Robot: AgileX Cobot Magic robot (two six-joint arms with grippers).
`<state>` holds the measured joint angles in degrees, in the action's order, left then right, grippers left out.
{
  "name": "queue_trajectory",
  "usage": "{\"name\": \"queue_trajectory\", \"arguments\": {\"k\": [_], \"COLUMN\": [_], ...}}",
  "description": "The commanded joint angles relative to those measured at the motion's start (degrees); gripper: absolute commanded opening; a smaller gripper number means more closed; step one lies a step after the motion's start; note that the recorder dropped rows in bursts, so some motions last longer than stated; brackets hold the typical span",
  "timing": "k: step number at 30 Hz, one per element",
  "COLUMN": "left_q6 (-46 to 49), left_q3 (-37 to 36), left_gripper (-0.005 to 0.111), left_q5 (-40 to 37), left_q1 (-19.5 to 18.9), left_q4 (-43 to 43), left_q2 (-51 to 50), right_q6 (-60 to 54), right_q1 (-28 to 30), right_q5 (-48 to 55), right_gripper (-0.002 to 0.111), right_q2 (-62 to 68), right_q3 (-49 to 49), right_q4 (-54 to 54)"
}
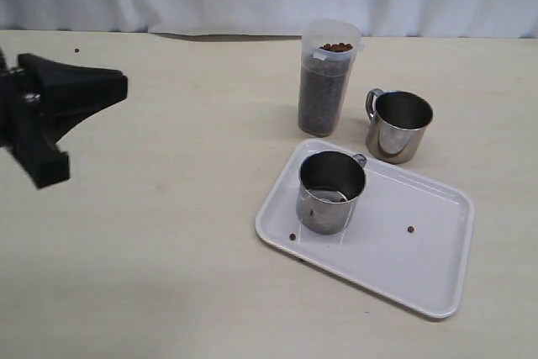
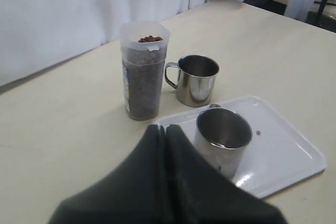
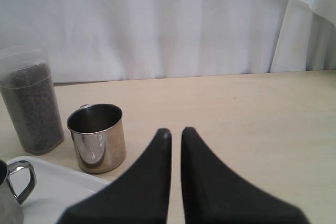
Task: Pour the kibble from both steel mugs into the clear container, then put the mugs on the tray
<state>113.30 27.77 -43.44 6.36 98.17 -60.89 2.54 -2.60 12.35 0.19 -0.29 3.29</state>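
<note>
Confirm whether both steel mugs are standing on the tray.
No: one steel mug stands on the tray, but the second mug stands on the table, outside the tray's rim.

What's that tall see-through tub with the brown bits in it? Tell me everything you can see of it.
The clear container is a tall, narrow cylinder of cloudy plastic with a slightly wider rim. It stands upright on the table, just behind the tray's far corner and to the left of a mug. Dark-grey granules fill it almost to the top, with a few brown kibble pieces on them. The left wrist view shows a small label on its side. Nothing holds it, and whether it touches the tray is unclear.
</note>
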Motion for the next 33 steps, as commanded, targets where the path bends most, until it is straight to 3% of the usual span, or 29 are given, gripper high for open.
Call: {"name": "queue_trajectory", "arguments": {"k": [1, 12, 17, 33], "left_q6": [1.83, -9.55, -11.47, -14.37], "left_q3": [-7.41, -22.08, -26.88, -27.77], "left_gripper": [0.0, 0.0, 0.0, 0.0], "left_q5": [2.49, 24.44, 30.88, 30.01], "left_q1": [-1.11, -1.11, -1.11, -1.11], "left_q4": [1.78, 1.78, 1.78, 1.78], "left_q2": [12.6, 48.08, 58.03, 60.89], "right_q6": [-0.47, -0.47, -0.47, -0.47], "right_q1": [-0.2, -0.2, -0.2, -0.2], "right_q5": [-0.09, -0.09, -0.09, -0.09], "right_gripper": [0.005, 0.005, 0.005, 0.005], "right_q2": [-0.19, -0.19, -0.19, -0.19], "right_q3": [0.29, 0.29, 0.29, 0.29], "right_q4": [0.16, 0.16, 0.16, 0.16]}}
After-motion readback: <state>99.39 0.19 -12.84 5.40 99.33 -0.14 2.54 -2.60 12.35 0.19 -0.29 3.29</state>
